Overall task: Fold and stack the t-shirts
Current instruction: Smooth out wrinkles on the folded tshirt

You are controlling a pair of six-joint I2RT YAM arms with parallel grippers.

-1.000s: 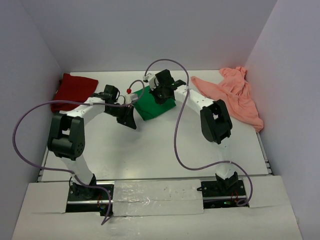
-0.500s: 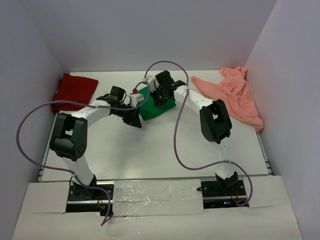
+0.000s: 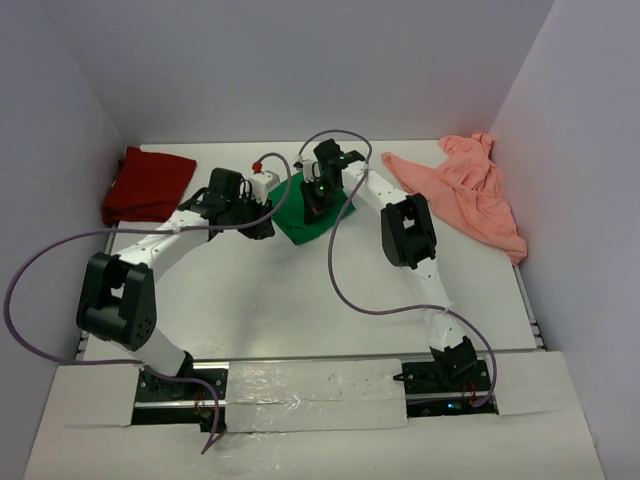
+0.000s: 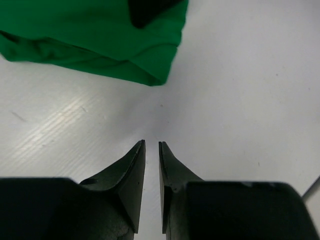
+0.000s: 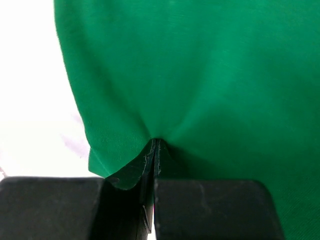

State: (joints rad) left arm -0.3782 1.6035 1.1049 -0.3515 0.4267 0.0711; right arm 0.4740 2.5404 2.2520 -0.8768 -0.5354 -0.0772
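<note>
Folded green t-shirt (image 3: pixel 298 222) lies centre-rear on the table (image 3: pixel 300 300). The right gripper (image 5: pixel 154 146) is pinched tight on a fold near its edge. The left gripper (image 4: pixel 151 146) sits just short of the shirt's corner, not touching, jaws a narrow slit, empty. Rear left: dark red t-shirt (image 3: pixel 148 185). Rear right: salmon-pink t-shirt (image 3: pixel 470 195), crumpled.

Right claw (image 5: pixel 154 145) tight on puckered green t-shirt (image 5: pixel 210 75); white table (image 5: pixel 30 100) at left
</note>
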